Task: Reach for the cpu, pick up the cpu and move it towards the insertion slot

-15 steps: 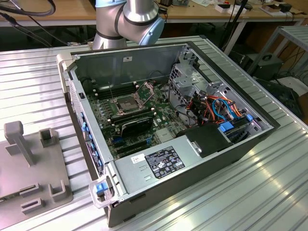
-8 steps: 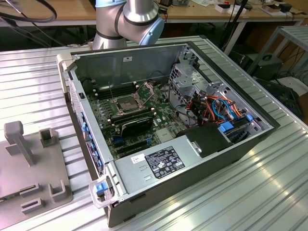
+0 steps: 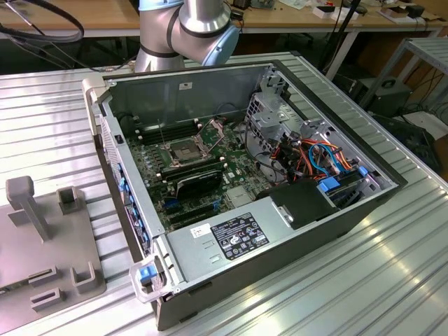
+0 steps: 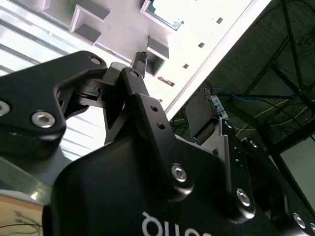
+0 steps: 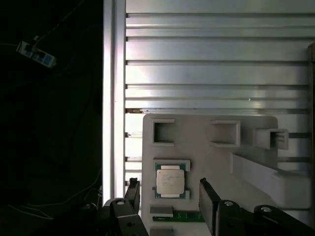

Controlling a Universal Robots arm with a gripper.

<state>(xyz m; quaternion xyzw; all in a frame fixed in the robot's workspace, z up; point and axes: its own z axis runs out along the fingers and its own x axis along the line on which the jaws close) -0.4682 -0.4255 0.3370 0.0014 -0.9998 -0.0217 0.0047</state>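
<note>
The cpu (image 5: 170, 181) is silvery with green edges, the tray (image 5: 206, 162) pale grey, the table (image 5: 211, 54) ribbed silver.

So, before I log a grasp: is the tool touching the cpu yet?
Apart. In the first wrist view the tool is open, its fingers on either side of the cpu, with pale tray showing in both gaps.

I see the cpu (image 5: 171, 181) lying flat in a square nest on the pale grey fixture plate (image 5: 206, 162). Gripper (image 5: 171, 201) fingers (image 5: 209, 206) are spread wide, one on each side of the cpu, not touching it. The plate has rectangular pockets (image 5: 163, 132) and rests on the ribbed metal tabletop (image 5: 197, 59).
</note>
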